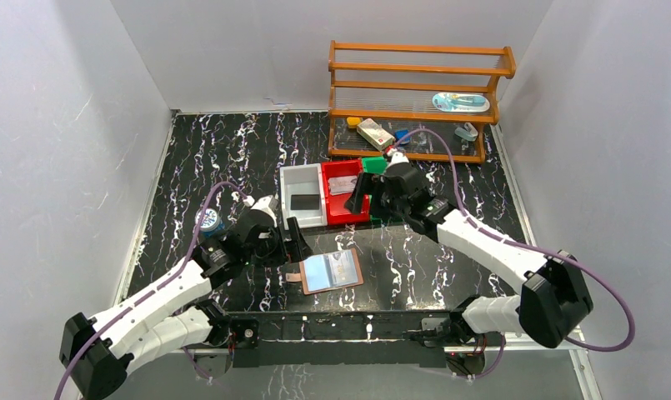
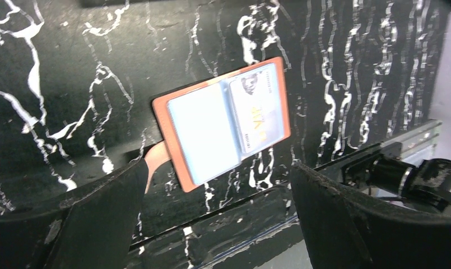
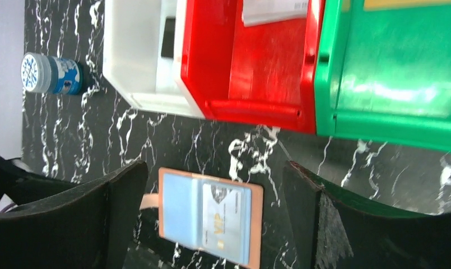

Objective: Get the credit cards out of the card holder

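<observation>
Both my left pincer [image 1: 292, 239] and right pincer [image 1: 363, 193] were wide open, and the card holder [image 1: 332, 272] lay open on the bench [image 1: 448, 260], its credit card [image 2: 259, 109] looking thin and slippery, best pinched by one edge.

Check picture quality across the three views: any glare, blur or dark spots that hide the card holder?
Top external: evenly lit, sharp, the card holder small but clear. Left wrist: glare whitens one pocket, the credit card print is legible, the left gripper's fingers are dark soft-edged shapes. Right wrist: slightly soft, bright glare on the green bin, holder unobscured.
</observation>
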Motion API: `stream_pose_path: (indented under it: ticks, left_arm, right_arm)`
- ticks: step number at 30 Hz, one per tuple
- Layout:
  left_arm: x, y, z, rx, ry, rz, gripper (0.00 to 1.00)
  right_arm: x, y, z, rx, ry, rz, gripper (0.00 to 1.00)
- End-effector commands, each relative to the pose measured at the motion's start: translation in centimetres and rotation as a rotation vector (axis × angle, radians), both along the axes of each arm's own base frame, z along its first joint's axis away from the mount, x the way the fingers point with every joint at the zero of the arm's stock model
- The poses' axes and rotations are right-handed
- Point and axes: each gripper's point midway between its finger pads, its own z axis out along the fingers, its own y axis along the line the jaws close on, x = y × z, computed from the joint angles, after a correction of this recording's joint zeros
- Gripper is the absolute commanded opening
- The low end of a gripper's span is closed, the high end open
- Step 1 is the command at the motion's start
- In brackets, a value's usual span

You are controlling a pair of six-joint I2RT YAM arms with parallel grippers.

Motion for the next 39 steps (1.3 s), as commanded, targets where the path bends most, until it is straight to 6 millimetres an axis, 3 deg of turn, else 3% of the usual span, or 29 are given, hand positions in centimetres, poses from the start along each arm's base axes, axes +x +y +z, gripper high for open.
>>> stream_pose_path:
  ticks: [1, 6, 15, 25, 39]
  left_arm:
    - [0.3, -1.3, 1.5, -0.085, -0.054, -0.032, 0.98]
    - [0.1, -2.7, 1.7, -0.163, -0.048, -0.060, 0.98]
    - [-0.8, -5.0, 0.5, -0.226, 0.035, -0.141, 0.98]
    - [-1.0, -5.5, -0.2, -0.214, 0.076, -0.169, 0.98]
    - [-1.3, -6.2, -0.8, -0.200, 0.116, -0.223, 0.97]
  right_arm:
    - [-2.3, 1.4, 0.3, 0.189, 0.098, 0.004, 0.98]
    - [-6.5, 3.4, -1.1, 0.355, 0.220, 0.136, 0.80]
    - [-9.8, 3.6, -5.8, 0.292, 0.384, 0.092, 0.64]
    - [-10.8, 4.1, -9.2, 0.235, 0.506, 0.082, 0.57]
    - [-11.2, 3.4, -11.7, 0.148, 0.577, 0.045, 0.50]
